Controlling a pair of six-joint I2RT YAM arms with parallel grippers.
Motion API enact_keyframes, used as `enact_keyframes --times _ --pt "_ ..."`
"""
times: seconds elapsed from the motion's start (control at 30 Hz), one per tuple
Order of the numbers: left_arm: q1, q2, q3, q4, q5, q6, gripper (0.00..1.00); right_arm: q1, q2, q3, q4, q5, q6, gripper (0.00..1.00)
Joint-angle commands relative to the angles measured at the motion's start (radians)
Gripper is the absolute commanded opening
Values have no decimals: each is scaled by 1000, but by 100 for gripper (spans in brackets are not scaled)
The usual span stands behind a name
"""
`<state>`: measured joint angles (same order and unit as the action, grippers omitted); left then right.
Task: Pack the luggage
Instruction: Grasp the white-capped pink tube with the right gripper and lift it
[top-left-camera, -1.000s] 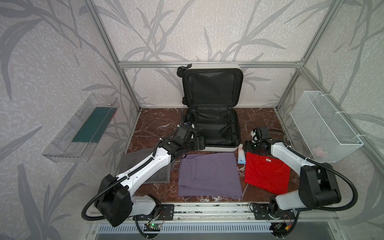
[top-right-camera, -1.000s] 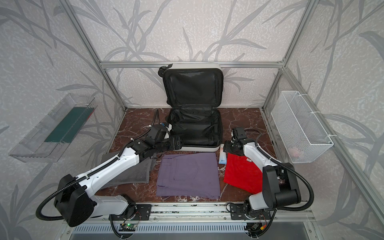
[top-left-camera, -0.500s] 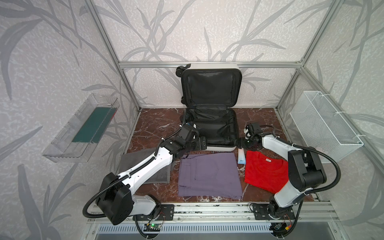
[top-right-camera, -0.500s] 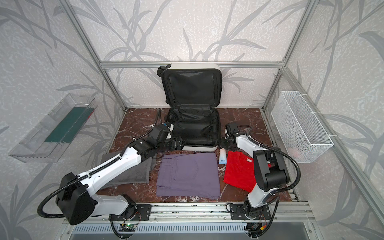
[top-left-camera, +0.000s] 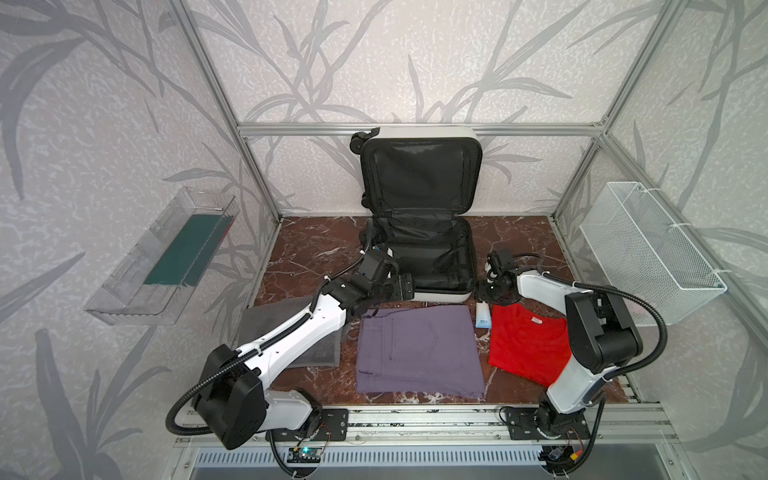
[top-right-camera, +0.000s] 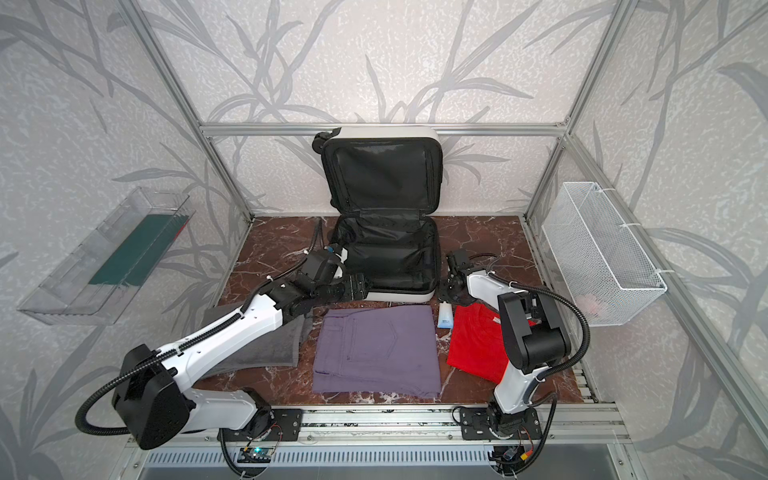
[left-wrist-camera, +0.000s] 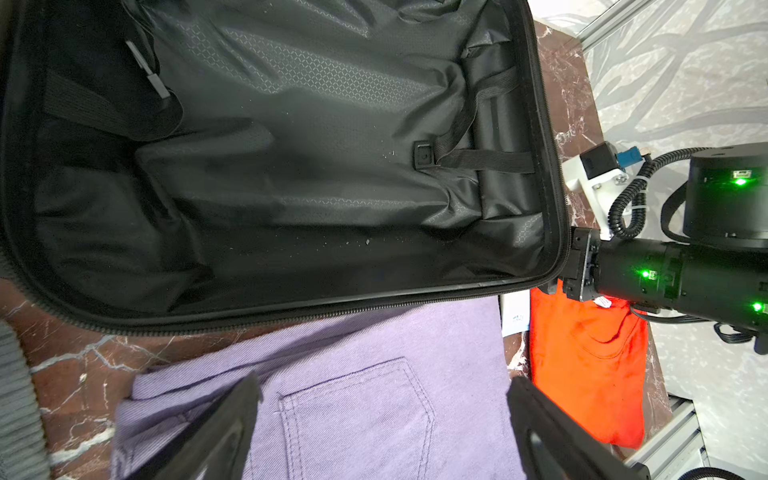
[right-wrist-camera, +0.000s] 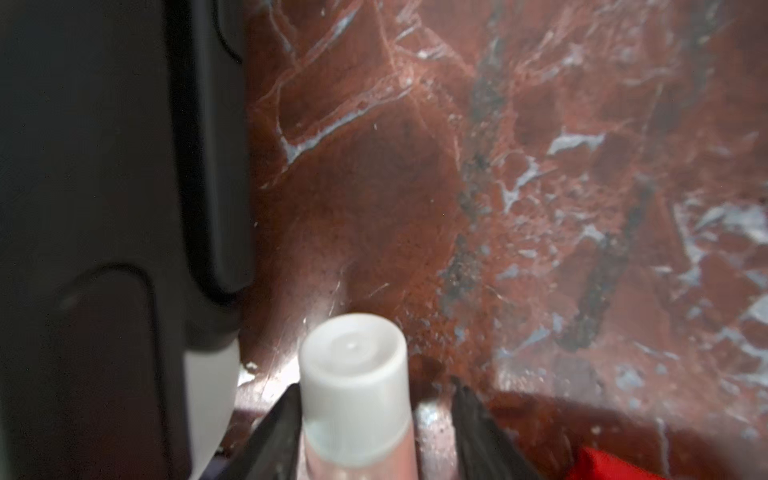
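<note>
The luggage (top-left-camera: 440, 296) (top-right-camera: 395, 296) lies open at the back, its lid leaning on the wall and its black lining (left-wrist-camera: 291, 166) bare. My left gripper (top-left-camera: 405, 289) (left-wrist-camera: 382, 386) hovers open at its front edge, over folded purple trousers (top-left-camera: 417, 353) (left-wrist-camera: 353, 415). My right gripper (top-left-camera: 486, 295) (right-wrist-camera: 374, 384) is low beside the luggage's front right corner. Its jaws straddle the white cap of a small tube (top-left-camera: 483, 318) (right-wrist-camera: 355, 386): one finger touches the cap, the other stands apart. A red shirt (top-left-camera: 528, 345) lies to the tube's right.
A grey towel (top-left-camera: 266, 320) lies under my left arm. On the left wall hangs a clear tray (top-left-camera: 162, 257) holding something green. A white wire basket (top-left-camera: 648, 253) hangs on the right wall. Metal frame posts ring the marble floor (top-left-camera: 316, 249).
My right gripper has swung from beside the tube to its cap. The left arm has barely shifted.
</note>
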<state>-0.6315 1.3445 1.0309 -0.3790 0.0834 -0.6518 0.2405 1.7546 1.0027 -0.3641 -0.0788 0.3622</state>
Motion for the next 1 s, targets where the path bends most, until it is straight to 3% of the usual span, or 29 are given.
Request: enact_keyframes --times 0.0,0.17,0.43,0.8,0.97 --pt "-7 12 34 6 -9 -21 95 5 35 4 7 14 -15 54" --pt "-9 15 34 11 -9 -26 94 6 57 20 12 16 -10 52" --pt "-13 16 44 5 -3 -29 94 6 2 22 10 20 0 31" --pt "-26 5 49 51 46 39 92 -10 -280 35 -69 96 7 28" --pt "-51 10 41 137 108 106 92 -10 -391 42 -68 46 5 27"
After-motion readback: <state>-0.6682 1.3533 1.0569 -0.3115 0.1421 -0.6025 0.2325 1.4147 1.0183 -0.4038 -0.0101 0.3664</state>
